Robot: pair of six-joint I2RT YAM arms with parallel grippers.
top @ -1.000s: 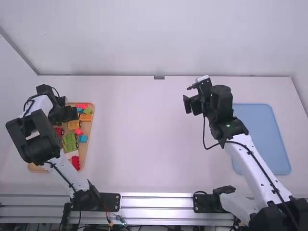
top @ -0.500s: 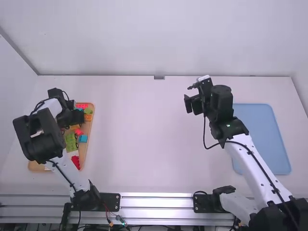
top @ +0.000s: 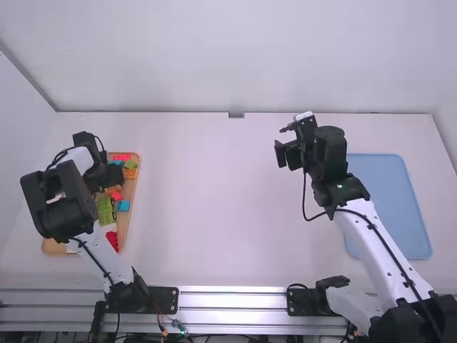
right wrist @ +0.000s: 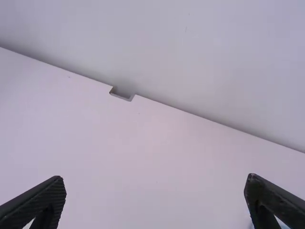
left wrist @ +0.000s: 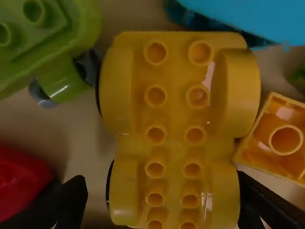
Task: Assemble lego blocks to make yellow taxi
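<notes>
Low over the far part of the wooden tray [top: 134,189], the left tool [top: 114,176] stands wide, its two fingers [left wrist: 69,202] on either side of the yellow car base [left wrist: 178,119]. One finger is apart from it; whether the other touches, I cannot tell. The base lies studs up. A green wheeled piece [left wrist: 52,38] is near one side, an orange block [left wrist: 286,138] close against the other, and a blue piece [left wrist: 233,16] sits tight by its end. One finger comes near a red piece [left wrist: 21,179]. Open bench [top: 214,207] spans the middle. Next, the right tool [top: 289,146] hangs above it, spread wide and empty, the blue tray [top: 389,207] lying flat beyond its forearm.
</notes>
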